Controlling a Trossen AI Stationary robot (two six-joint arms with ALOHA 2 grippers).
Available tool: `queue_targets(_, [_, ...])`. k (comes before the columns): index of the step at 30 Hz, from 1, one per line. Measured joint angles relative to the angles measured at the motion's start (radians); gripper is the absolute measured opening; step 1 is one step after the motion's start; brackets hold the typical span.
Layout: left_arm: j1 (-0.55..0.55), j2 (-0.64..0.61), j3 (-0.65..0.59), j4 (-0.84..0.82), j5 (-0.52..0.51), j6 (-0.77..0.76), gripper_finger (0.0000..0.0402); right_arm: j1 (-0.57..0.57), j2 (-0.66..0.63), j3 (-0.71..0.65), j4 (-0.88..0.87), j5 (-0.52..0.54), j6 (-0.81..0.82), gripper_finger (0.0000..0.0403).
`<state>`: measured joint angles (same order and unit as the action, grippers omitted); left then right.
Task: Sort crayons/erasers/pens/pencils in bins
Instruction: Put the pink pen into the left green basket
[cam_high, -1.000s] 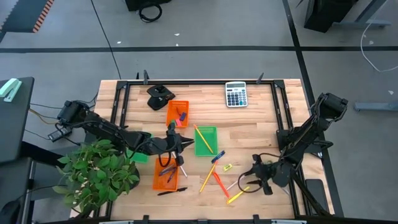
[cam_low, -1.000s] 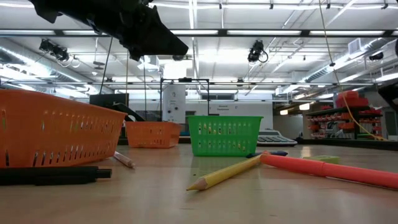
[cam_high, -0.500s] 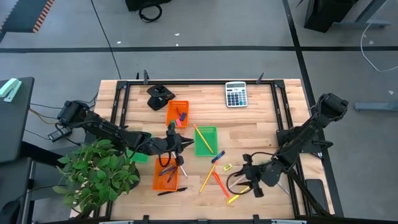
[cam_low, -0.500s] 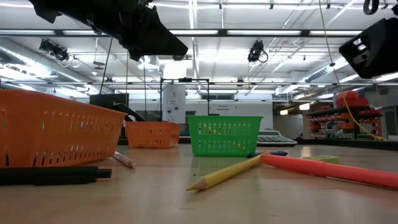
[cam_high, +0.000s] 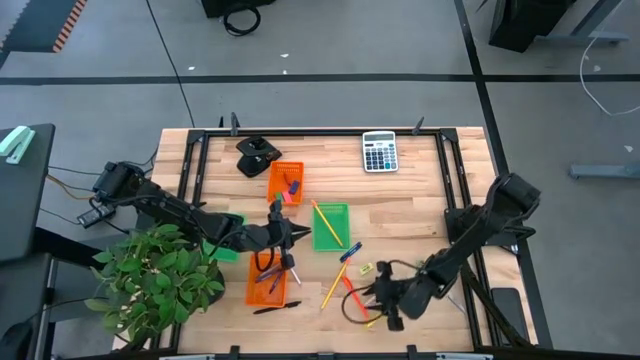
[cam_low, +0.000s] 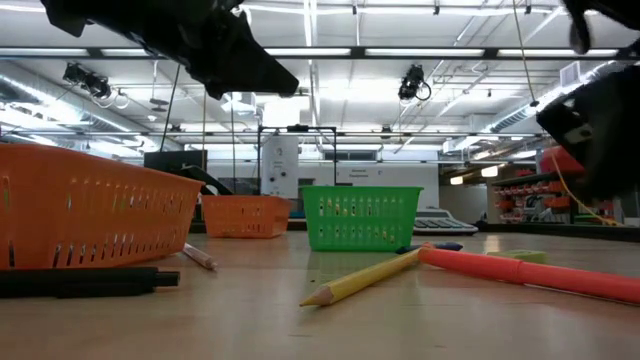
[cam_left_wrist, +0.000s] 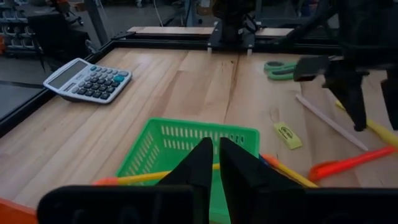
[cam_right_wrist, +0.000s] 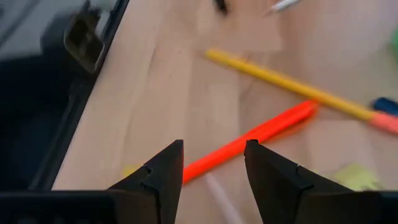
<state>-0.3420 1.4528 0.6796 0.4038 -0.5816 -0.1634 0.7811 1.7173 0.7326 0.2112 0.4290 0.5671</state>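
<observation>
My right gripper (cam_high: 372, 297) (cam_right_wrist: 214, 163) hangs open near the table's front edge. It is just above a thick orange-red stick (cam_right_wrist: 252, 141) (cam_high: 352, 291) that lies flat on the wood ahead of its fingers. A long yellow pencil (cam_right_wrist: 286, 81) (cam_high: 333, 285) and a yellow eraser (cam_high: 366, 268) lie beside it. My left gripper (cam_high: 291, 236) (cam_left_wrist: 215, 160) is shut with nothing seen in it. It hovers between the near orange bin (cam_high: 266, 282) and the green bin (cam_high: 331, 227), which holds a yellow pencil (cam_left_wrist: 140, 178). A far orange bin (cam_high: 286, 182) holds small pieces.
A calculator (cam_high: 379, 152) and a black object (cam_high: 257, 155) sit at the table's far side. A potted plant (cam_high: 155, 278) crowds the near left corner. A black pen (cam_high: 275, 307) lies by the front edge, a blue pen (cam_high: 350, 252) near the green bin, and green scissors (cam_left_wrist: 280, 68) at the right.
My right gripper has travelled along the front edge toward the table's left, reaching the orange-red stick and the pencils, and has stayed open.
</observation>
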Motion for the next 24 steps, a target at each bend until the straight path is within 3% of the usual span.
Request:
queue_targets(5, [0.000, 0.000, 0.000, 0.000, 0.000, 0.000, 0.0032, 0.034, 0.050, 0.051, -0.149, -0.018, -0.018, 0.0176])
queue_targets(16, [-0.005, -0.007, 0.000, 0.018, -0.001, -0.005, 0.0040, 0.069, 0.011, -0.035, -0.122, 0.068, -0.033, 0.0157])
queue_targets(24, [-0.002, -0.007, 0.000, 0.103, -0.001, 0.078, 0.0032, 0.061, 0.010, -0.221, 0.149, 0.068, -0.015, 0.0115])
